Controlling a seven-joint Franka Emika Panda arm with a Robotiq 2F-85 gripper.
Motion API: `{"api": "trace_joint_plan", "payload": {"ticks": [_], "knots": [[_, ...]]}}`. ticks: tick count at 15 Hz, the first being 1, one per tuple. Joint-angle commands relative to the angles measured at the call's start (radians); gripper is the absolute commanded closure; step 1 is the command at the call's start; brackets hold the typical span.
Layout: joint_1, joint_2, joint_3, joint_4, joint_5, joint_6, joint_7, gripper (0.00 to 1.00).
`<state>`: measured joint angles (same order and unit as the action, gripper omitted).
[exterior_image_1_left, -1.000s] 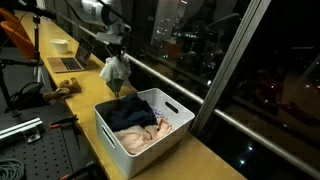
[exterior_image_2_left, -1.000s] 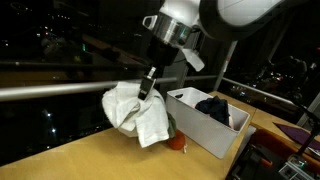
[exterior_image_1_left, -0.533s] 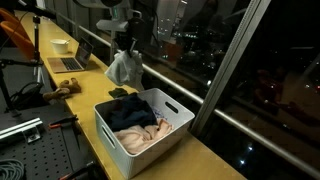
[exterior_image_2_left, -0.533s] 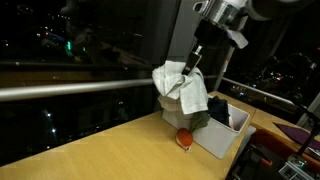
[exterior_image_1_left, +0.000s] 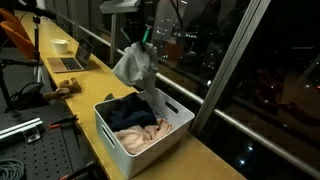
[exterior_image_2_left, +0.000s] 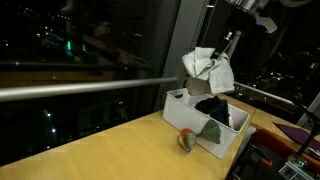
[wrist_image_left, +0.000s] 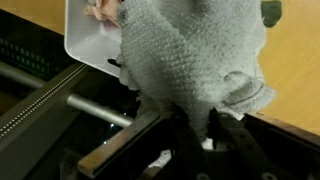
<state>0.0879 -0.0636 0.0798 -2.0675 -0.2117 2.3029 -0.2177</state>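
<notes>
A pale grey knitted cloth (exterior_image_1_left: 134, 66) hangs in the air from my gripper (exterior_image_1_left: 141, 41), which is shut on its top. In an exterior view the cloth (exterior_image_2_left: 208, 72) dangles just above the far end of the white bin (exterior_image_2_left: 190, 116). From the wrist, the cloth (wrist_image_left: 195, 55) fills most of the picture, bunched between the dark fingers (wrist_image_left: 205, 115) of the gripper (wrist_image_left: 188, 118). The white bin (exterior_image_1_left: 115, 140) holds dark and beige clothes. The wrist view shows one corner of the bin (wrist_image_left: 85, 45) beneath the cloth.
A small red and green object (exterior_image_2_left: 187, 141) lies on the wooden table (exterior_image_2_left: 90, 150) beside the bin. A laptop (exterior_image_1_left: 72, 60), a bowl (exterior_image_1_left: 60, 45) and a brown toy (exterior_image_1_left: 66, 88) sit further along the table. A metal rail (exterior_image_1_left: 185, 85) and dark windows run behind.
The gripper has carried the cloth up and over toward the bin. The red and green object, once partly hidden behind the cloth, now shows fully.
</notes>
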Motion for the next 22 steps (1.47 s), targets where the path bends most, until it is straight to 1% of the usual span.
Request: {"api": "trace_joint_plan", "payload": {"ticks": [1, 5, 6, 7, 10, 12, 13, 14, 15, 19, 22], "knots": [[-0.024, -0.027, -0.025, 0.011, 0.009, -0.036, -0.061, 0.95], [-0.04, -0.013, -0.037, 0.034, 0.006, -0.084, -0.074, 0.95], [-0.046, -0.001, -0.044, 0.039, 0.009, -0.085, -0.087, 0.54], [-0.047, 0.0, -0.047, 0.041, 0.011, -0.092, -0.096, 0.53], [-0.053, -0.008, -0.054, 0.039, 0.008, -0.106, -0.108, 0.31], [-0.067, 0.001, -0.07, 0.033, 0.015, -0.077, -0.141, 0.18], [-0.066, -0.001, -0.07, 0.025, 0.024, -0.063, -0.155, 0.1], [-0.058, 0.012, -0.063, 0.024, 0.025, -0.048, -0.153, 0.04], [-0.051, 0.029, -0.055, 0.027, 0.023, -0.042, -0.15, 0.0], [0.0, 0.14, 0.002, 0.04, 0.013, -0.001, -0.116, 0.0], [0.046, 0.22, 0.051, 0.058, -0.015, -0.016, -0.13, 0.0]]}}
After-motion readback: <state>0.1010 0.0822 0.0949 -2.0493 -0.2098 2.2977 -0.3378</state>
